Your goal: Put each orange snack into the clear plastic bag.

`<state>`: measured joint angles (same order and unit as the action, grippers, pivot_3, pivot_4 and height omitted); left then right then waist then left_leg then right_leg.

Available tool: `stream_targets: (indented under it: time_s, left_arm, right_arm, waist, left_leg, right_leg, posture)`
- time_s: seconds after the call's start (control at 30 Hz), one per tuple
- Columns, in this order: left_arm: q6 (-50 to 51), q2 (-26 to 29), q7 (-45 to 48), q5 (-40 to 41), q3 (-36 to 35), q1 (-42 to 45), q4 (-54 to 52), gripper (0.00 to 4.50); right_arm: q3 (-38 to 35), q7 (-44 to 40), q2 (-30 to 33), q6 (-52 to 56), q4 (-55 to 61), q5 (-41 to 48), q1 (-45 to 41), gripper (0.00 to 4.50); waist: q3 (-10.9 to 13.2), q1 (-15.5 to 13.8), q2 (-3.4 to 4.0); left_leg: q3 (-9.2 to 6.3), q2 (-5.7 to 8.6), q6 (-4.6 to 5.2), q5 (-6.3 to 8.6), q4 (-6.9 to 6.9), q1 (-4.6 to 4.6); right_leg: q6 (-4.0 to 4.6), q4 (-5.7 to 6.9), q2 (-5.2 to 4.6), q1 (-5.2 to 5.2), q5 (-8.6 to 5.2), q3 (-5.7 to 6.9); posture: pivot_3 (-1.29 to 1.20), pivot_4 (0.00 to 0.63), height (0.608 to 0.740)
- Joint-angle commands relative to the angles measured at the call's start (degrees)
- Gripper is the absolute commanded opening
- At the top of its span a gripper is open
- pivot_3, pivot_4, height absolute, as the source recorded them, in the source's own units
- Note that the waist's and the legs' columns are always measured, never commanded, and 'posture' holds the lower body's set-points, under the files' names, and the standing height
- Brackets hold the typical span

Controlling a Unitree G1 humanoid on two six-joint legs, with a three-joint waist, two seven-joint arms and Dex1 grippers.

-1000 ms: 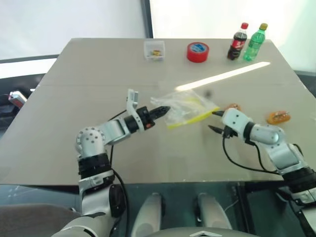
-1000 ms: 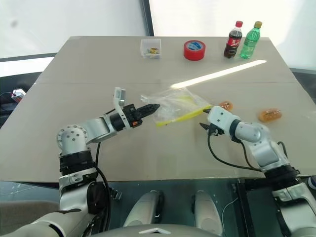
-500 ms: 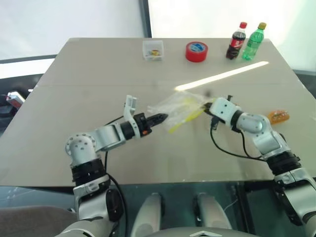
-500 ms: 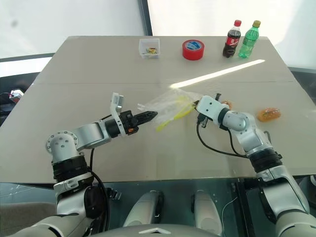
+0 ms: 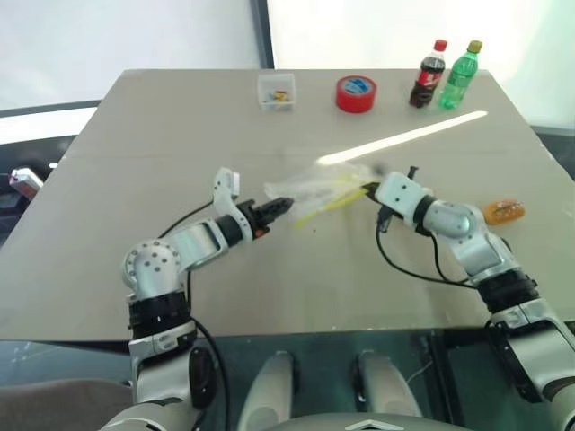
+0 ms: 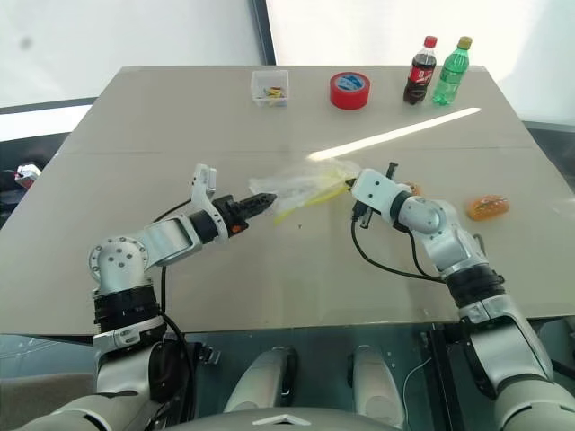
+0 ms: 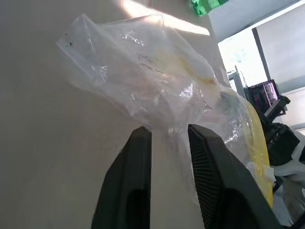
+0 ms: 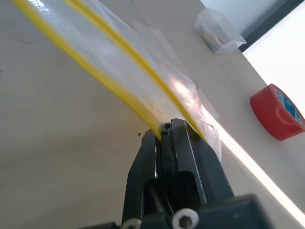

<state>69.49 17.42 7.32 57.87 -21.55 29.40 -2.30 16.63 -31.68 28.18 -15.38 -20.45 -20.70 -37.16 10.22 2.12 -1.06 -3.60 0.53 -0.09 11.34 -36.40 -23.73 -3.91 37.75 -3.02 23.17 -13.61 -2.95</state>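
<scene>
- Pinching the yellow strip of the clear plastic bag (image 5: pixel 316 191), the right gripper (image 8: pixel 167 131) has its two black fingers (image 8: pixel 188 157) pressed fully together, with the strip's edge caught at their tips.
- From the right wrist view, the yellow strip runs away from those fingers in two parallel lines, with clear film between them.
- At the bag's other end, the left gripper (image 7: pixel 167 136) has its fingers (image 7: pixel 138 162) a little apart; crinkled film lies at and between the tips, but whether they grip it cannot be told.
- Both arms reach toward each other over the middle of the table (image 5: pixel 180 135), left gripper (image 5: pixel 280 207) and right gripper (image 5: pixel 370 192) facing each other with the bag stretched between them.
- The bag looks lifted off the table at both ends, and no snack can be made out inside it.
- One orange snack (image 5: pixel 504 212) lies on the table well to the right of the right arm, near the table's right edge.
- A second orange snack (image 6: pixel 412 189) peeks out just behind the right forearm, mostly hidden by it.
- Along the far edge of the table, well apart from the bag, stand a small clear box (image 5: pixel 277 91), a red tape roll (image 5: pixel 356 93), a dark cola bottle (image 5: pixel 428 74) with a red cap and a green bottle (image 5: pixel 458 75) just beside it.
- A bright streak of sunlight (image 5: pixel 413 136) crosses the table between the bottles and the bag.
</scene>
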Motion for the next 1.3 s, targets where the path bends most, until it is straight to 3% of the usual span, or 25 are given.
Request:
stream_targets:
  time_s: [0.03, 0.17, 0.3, 0.47, 0.93, 1.03, 1.3]
  left_arm:
    - [-22.33, 9.55, 10.89, -19.21, 11.84, -5.15, -8.35, 1.08]
    - [-41.63, 16.69, 17.59, -36.18, 23.62, -7.63, -14.95, 1.08]
    - [-52.70, 19.91, 21.62, -47.73, 31.09, -6.27, -17.07, 1.08]
    - [-60.43, 20.37, 20.72, -59.32, 36.06, -7.04, -12.19, 1.08]
    - [-64.39, 14.70, 21.37, -64.64, 35.08, -4.07, -1.46, 1.08]
    - [-65.28, 14.60, 21.28, -65.18, 34.77, -4.35, -0.76, 0.29]
    - [-67.64, 12.54, 22.73, -61.08, 31.79, -8.51, -6.65, 0.29]
  right_arm:
    - [-0.02, 2.64, -0.39, 6.14, -1.07, -4.12, -3.93, 0.00]
    - [1.02, 3.33, -1.86, 7.46, -3.86, -5.61, -7.01, 0.00]
    - [1.36, 2.70, -4.40, 9.79, -4.70, -5.45, -9.35, 0.00]
    - [2.09, 2.77, -6.07, 10.30, -5.57, -5.51, -11.82, 0.00]
    - [2.40, 2.40, -7.51, 10.55, -4.69, -5.38, -12.09, 0.00]
    - [2.27, 2.32, -7.25, 10.73, -4.20, -5.41, -11.72, 0.00]
    - [2.34, 2.49, -7.10, 10.66, -4.40, -5.45, -11.62, 0.00]
  waist:
    - [0.00, 0.35, 0.01]
    - [0.01, -0.20, -0.01]
    - [0.01, -0.46, -0.01]
    - [0.02, 0.06, 0.01]
    - [0.03, 0.22, 0.02]
    - [0.03, 0.30, 0.02]
    - [0.03, 0.26, 0.02]
  left_leg:
    - [0.06, -0.02, -0.01, 0.00, 0.05, 0.03]
    - [0.12, -0.02, -0.21, -0.12, 0.21, -0.07]
    - [0.13, 0.03, 0.04, 0.03, 0.21, -0.12]
    - [0.13, 0.03, 0.06, 0.03, 0.28, -0.10]
    - [0.16, 0.02, 0.07, 0.03, 0.28, -0.12]
    - [0.14, 0.02, 0.07, 0.03, 0.29, -0.12]
    - [0.16, 0.00, 0.07, 0.03, 0.28, -0.12]
  right_leg:
    - [0.01, 0.00, 0.02, 0.04, 0.00, -0.07]
    - [0.05, -0.08, 0.00, 0.16, 0.00, -0.10]
    - [0.04, -0.16, -0.09, 0.17, 0.00, -0.10]
    - [0.03, -0.06, -0.04, 0.25, 0.00, -0.10]
    - [0.01, 0.07, -0.02, 0.33, 0.00, -0.11]
    - [0.01, 0.10, -0.01, 0.34, 0.00, -0.11]
    - [0.02, 0.11, -0.03, 0.35, 0.00, -0.12]
  posture:
    - [0.00, 0.150, 0.740]
    - [0.00, 0.150, 0.740]
    - [0.00, 0.150, 0.740]
    - [0.00, 0.150, 0.740]
    - [0.00, 0.150, 0.740]
    - [0.00, 0.150, 0.740]
    - [0.00, 0.150, 0.740]
